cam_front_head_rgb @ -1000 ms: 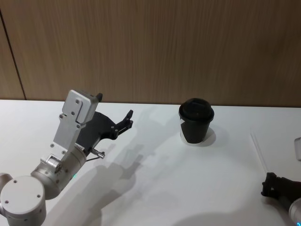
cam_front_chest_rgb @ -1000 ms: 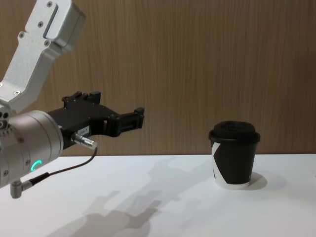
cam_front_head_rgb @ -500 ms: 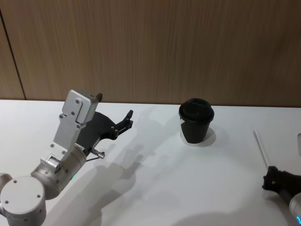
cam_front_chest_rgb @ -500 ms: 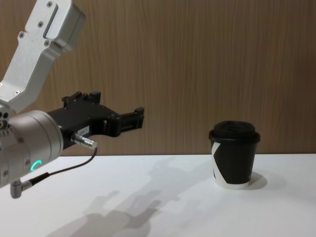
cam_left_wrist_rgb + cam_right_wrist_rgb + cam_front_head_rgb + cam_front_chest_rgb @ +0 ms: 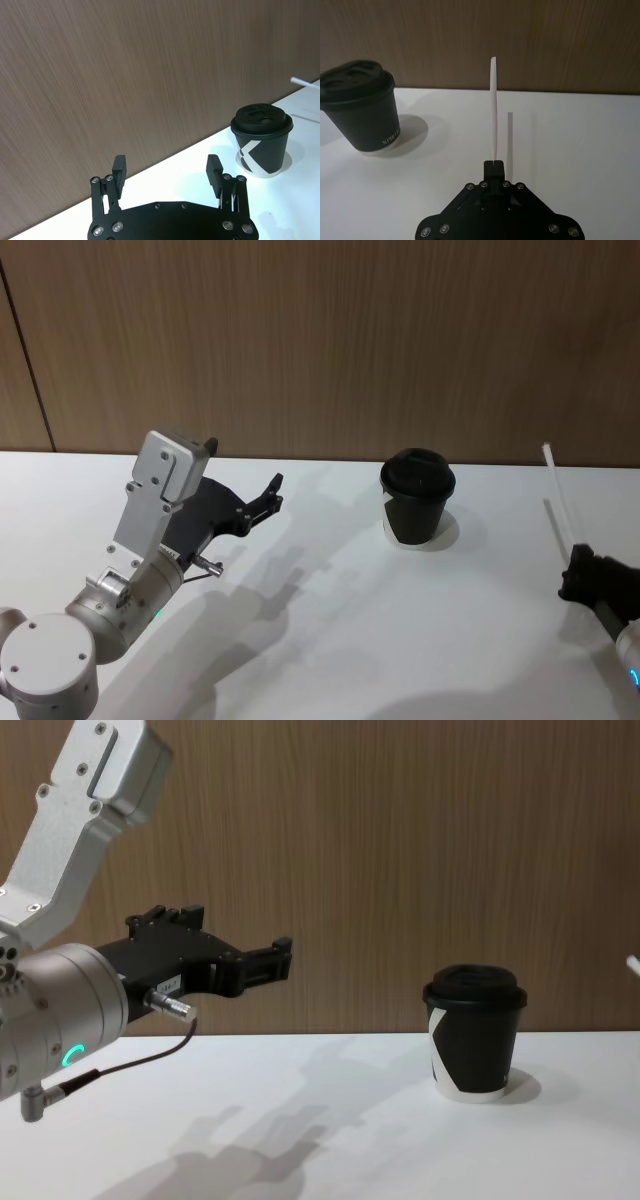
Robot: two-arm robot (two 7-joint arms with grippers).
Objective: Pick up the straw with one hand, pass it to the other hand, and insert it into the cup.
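The thin white straw is held off the table at the far right, its free end pointing up and away from me. My right gripper is shut on its lower end; the right wrist view shows the straw rising from the closed right gripper. The black lidded cup stands upright at the table's centre-right, left of the straw. My left gripper hovers open over the table's left half, pointing toward the cup, with nothing between its fingers. The straw's tip enters the chest view at the right edge.
The white table runs up to a brown wood-panelled wall right behind the cup. My left arm's silver wrist with its green ring fills the chest view's left side.
My right gripper has lifted the straw off the table, and it now stands higher and more upright. The left arm and the cup have not moved.
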